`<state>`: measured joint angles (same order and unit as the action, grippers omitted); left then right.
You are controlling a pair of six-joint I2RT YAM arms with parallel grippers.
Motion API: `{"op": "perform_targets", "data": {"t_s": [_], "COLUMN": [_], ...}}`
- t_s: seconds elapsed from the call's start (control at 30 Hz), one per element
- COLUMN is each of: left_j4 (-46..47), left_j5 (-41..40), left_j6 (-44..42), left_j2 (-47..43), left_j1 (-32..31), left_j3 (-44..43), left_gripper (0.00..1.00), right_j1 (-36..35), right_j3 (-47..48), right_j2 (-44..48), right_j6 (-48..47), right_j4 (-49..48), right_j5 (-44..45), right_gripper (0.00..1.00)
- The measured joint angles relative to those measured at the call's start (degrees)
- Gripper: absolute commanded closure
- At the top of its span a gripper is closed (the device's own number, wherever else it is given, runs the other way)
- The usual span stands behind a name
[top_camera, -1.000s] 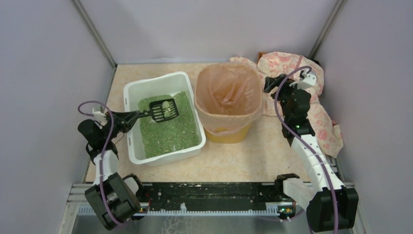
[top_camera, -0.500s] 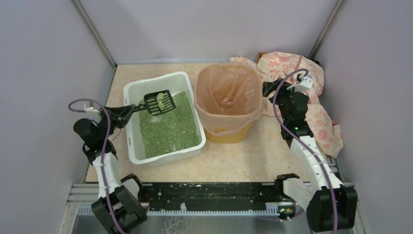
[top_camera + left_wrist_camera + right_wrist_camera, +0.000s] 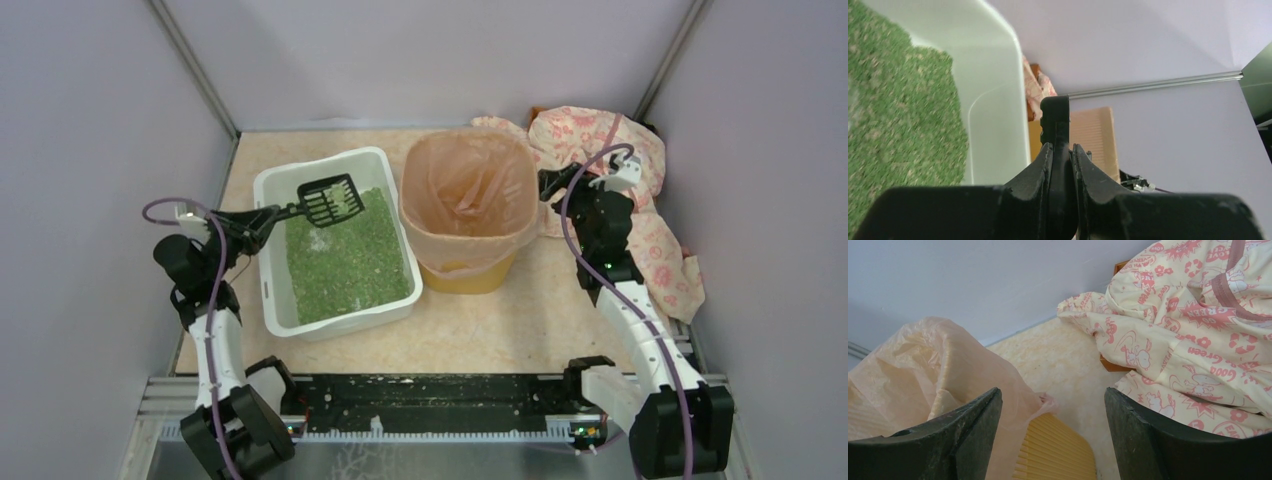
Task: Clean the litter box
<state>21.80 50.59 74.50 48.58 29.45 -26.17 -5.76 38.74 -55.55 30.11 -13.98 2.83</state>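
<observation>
L arm: base at near-L table (image 3: 480, 330) edge, links rising, wrist turned R toward litter box (image 3: 268, 192). L pincer (image 3: 262, 217) clamped narrow on handle of black scoop (image 3: 330, 200). Scoop head held above far-L part of box, pale clumps lying on its grid. Box white, filled w/ green litter (image 3: 350, 265), sits L of bin (image 3: 470, 270).

R arm: base near-R, reaching up and away, wrist bent L. R pincer (image 3: 548, 181) spread wide, holding nothing, hovering just beside bin's R rim, above table btwn bin and cloth (image 3: 600, 130).

Bin yellow, lined w/ pinkish bag (image 3: 465, 185).

Writing: cloth print in red, "Good Green" legible in R wrist view. No labels legible on box or bin.
</observation>
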Motion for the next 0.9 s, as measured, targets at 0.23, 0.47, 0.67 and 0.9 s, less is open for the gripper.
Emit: {"op": "perform_targets", "data": {"t_s": [0.23,0.47,0.67,0.9], "left_j4": [0.98,1.9,1.05,-0.52], "left_j5": [-3.34,-8.0,-11.45,-13.88], "left_j6": [2.51,1.86,-3.28,-14.78], "left_j2": [5.73,13.97,21.59,27.87], "left_j1": [-5.22,-16.39,-28.15,-42.01], "left_j3": [-13.62,-27.06,-36.54,-43.93], "left_gripper": [1.0,1.0,1.0,1.0], "right_j1": [0.02,0.04,0.04,0.04], "right_j3": [-0.15,-0.15,-0.15,-0.15], "right_j2": [0.57,2.12,3.61,6.03], "right_j6": [0.2,0.57,0.85,1.07], "right_j4": [0.33,1.33,1.81,3.87], "right_j5": [-0.52,-0.85,-1.11,-1.57], "right_gripper": [0.25,0.25,0.25,0.25]}}
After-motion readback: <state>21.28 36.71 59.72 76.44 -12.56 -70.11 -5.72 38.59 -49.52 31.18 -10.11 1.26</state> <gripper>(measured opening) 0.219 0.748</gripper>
